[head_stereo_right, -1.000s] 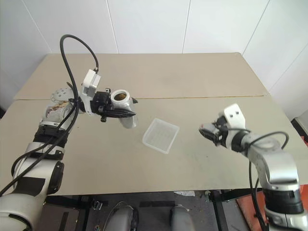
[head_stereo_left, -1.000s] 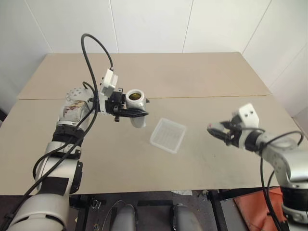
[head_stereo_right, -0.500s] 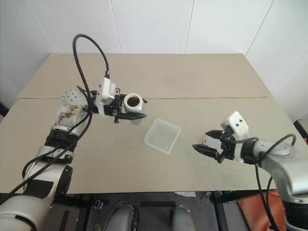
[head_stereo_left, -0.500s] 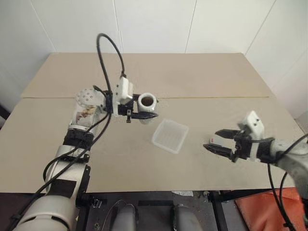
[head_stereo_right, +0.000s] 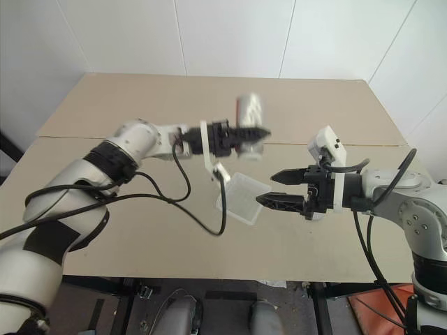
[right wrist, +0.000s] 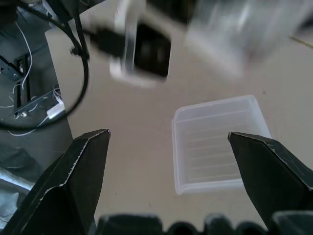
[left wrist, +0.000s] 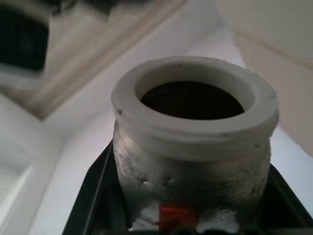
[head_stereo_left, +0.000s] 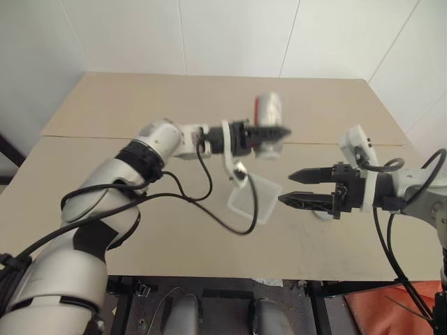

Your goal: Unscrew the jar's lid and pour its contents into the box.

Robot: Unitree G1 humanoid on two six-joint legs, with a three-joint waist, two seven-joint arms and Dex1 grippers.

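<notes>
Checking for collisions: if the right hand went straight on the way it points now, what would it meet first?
Probably the box: it lies on the table between the open right hand's fingers in its wrist view. Depth is unclear; the left hand's jar hangs above that line.

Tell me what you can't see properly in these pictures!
- Jar: blurred in both eye views; label unreadable.
- Inside the jar: too dark in the left wrist view to show any contents.
- Box: near edge hidden behind the right gripper in the eye views.
</notes>
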